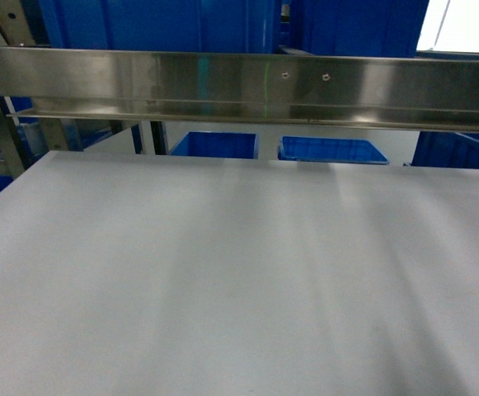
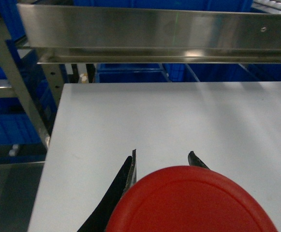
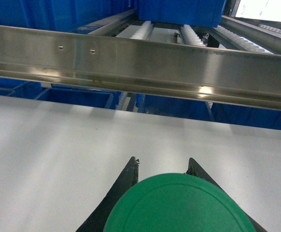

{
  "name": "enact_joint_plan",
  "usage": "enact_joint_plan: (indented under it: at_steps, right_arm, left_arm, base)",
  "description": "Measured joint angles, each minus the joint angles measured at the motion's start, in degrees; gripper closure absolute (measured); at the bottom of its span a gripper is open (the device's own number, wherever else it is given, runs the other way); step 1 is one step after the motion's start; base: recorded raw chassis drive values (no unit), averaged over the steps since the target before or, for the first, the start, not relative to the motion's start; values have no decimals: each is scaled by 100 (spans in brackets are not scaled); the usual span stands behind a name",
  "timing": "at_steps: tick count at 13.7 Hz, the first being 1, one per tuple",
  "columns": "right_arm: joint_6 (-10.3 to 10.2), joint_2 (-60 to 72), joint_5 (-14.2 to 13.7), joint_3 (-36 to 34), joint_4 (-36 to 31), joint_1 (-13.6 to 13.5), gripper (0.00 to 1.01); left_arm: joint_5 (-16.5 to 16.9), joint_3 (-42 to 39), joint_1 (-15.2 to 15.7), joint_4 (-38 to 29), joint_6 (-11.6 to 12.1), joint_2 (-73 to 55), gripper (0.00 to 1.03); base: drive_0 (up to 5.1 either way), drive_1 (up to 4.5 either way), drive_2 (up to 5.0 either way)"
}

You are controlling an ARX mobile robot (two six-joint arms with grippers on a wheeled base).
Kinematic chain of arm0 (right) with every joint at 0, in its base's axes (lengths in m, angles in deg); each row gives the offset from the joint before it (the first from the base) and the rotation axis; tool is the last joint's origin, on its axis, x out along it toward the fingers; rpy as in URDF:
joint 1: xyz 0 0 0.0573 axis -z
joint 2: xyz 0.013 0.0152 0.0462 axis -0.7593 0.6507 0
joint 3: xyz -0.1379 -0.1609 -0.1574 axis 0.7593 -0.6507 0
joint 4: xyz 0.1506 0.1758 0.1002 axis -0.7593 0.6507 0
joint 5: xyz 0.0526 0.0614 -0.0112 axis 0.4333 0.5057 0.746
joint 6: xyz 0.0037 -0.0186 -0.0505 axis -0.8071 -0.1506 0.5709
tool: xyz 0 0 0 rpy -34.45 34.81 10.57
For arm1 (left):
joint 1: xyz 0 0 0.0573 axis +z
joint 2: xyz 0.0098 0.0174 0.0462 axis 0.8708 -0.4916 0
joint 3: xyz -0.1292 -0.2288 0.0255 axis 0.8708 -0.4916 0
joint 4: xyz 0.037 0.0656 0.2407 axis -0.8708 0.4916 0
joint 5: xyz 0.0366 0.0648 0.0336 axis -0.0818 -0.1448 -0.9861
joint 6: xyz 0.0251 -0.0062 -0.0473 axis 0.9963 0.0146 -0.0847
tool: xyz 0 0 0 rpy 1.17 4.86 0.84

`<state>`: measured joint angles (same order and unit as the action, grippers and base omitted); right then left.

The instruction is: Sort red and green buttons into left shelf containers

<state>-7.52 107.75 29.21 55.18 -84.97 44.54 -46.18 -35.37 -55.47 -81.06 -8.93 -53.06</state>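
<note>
The big flat white desk [image 1: 223, 280] looks bare from the head camera, and neither arm shows in that view. A long shiny steel rail [image 1: 247, 87] runs across above the far edge of the desk. Behind and under the rail sit deep blue plastic bins [image 1: 333, 150] with thick rims, and more blue bins stand higher up on the shelf.

In the left wrist view, the left tool [image 2: 164, 162] holds the round red button cap [image 2: 191, 200]. The cap fills the bottom of that picture, and a dark pointed fingertip [image 2: 130, 166] pokes out on each side of it. The fingers sit close against the cap. The button's base is hidden under the cap. The tool is above the desk, near its left edge, and a grey metal shelf post [image 2: 19, 82] stands just past that edge.

In the right wrist view, the right tool [image 3: 162, 164] holds the round green button cap [image 3: 179, 205] the same way, with a black fingertip [image 3: 130, 166] tight on either side. It is above the white desk too, facing the steel rail. White rollers [image 3: 142, 30] on the shelf show above the rail, with a blue bin resting on them.
</note>
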Motion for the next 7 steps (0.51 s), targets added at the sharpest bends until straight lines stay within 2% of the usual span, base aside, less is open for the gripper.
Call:
enact_joint_plan:
  at_steps: [7]
  right_arm:
    - [0, 0, 2, 0, 9, 0, 76]
  left_arm:
    - [2, 0, 0, 2, 0, -4, 77]
  base:
    - [-510, 235, 235]
